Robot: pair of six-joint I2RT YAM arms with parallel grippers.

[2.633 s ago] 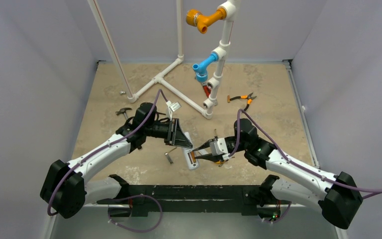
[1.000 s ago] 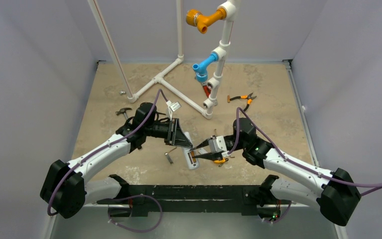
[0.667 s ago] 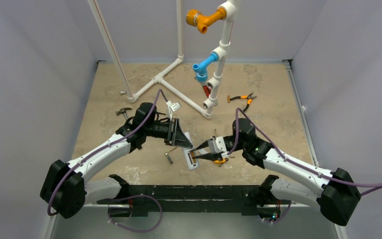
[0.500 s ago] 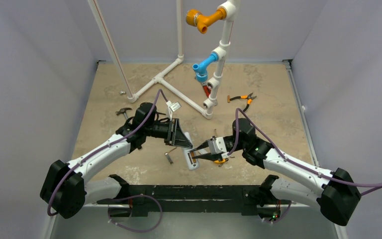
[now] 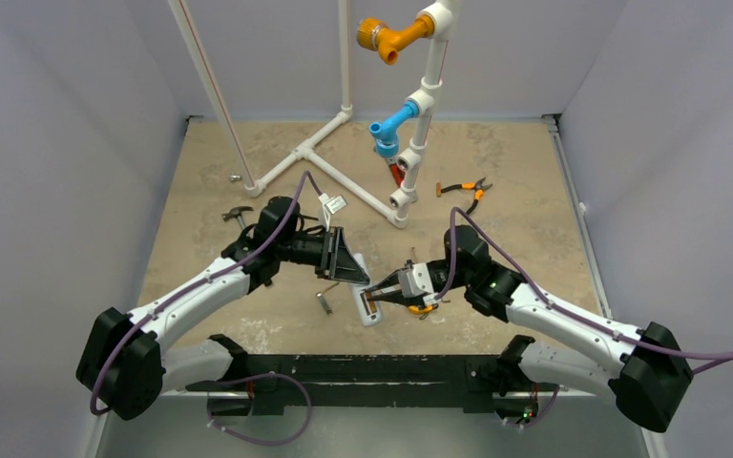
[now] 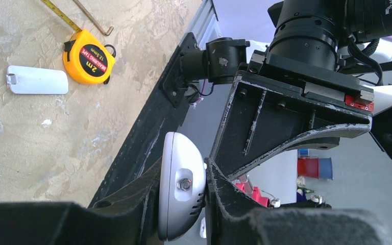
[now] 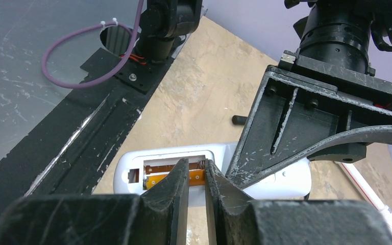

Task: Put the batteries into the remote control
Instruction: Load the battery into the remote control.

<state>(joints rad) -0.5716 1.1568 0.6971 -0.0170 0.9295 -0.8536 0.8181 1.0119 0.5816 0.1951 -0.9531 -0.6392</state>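
Jaws of my right gripper point(image 7: 196, 164) had narrowed to a slit over the battery point(image 7: 155, 181) seated in the remote control point(image 7: 127, 176); my left wrist view showed my left gripper point(image 6: 182, 172) clamping it.

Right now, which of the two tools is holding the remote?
The left tool: it clamps the remote by one end. The right tool only has its tips at the open battery bay, where a battery lies.

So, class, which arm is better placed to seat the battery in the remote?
Right. The right gripper is at the open compartment, right over the battery; the left gripper is clamped on the remote, holding it.
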